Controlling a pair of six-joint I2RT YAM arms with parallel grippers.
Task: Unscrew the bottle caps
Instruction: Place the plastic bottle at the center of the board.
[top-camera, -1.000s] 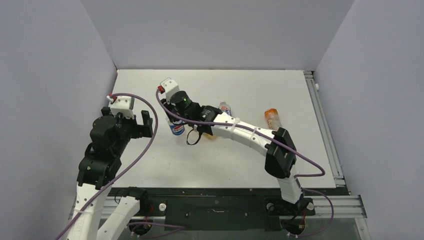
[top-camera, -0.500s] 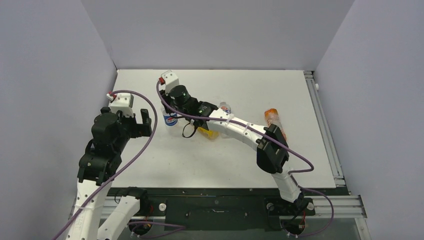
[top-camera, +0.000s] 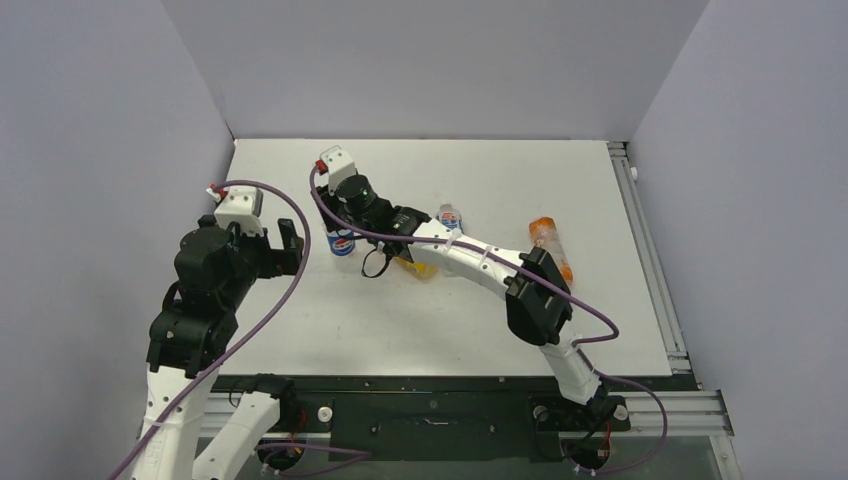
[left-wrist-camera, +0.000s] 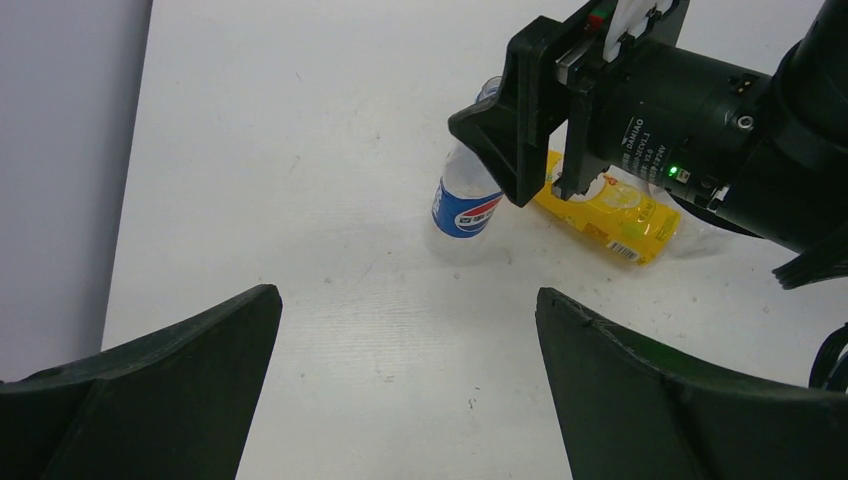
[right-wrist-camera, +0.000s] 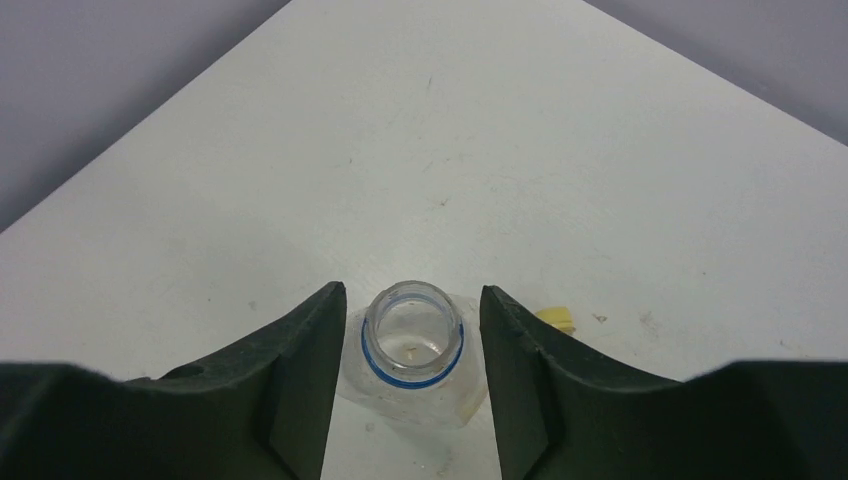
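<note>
The clear Pepsi bottle (top-camera: 342, 243) stands on the white table (top-camera: 480, 320), slightly tilted in the left wrist view (left-wrist-camera: 466, 205). Its neck is open, with only a blue ring and no cap on it (right-wrist-camera: 412, 345). My right gripper (right-wrist-camera: 412, 300) comes down from above and is half open around the bottle's neck. The end of the yellow juice bottle shows just beside the bottle. The yellow juice bottle (left-wrist-camera: 610, 210) lies on its side under my right wrist. My left gripper (left-wrist-camera: 408, 300) is open and empty, a little left of the Pepsi bottle.
Another clear Pepsi bottle (top-camera: 450, 216) lies under my right forearm. The orange drink bottle (top-camera: 548, 240) lies at the right. Grey walls close the table on three sides. The caps are not in view.
My right gripper has carried the Pepsi bottle a little to the left and farther back. My left arm has drifted slightly left.
</note>
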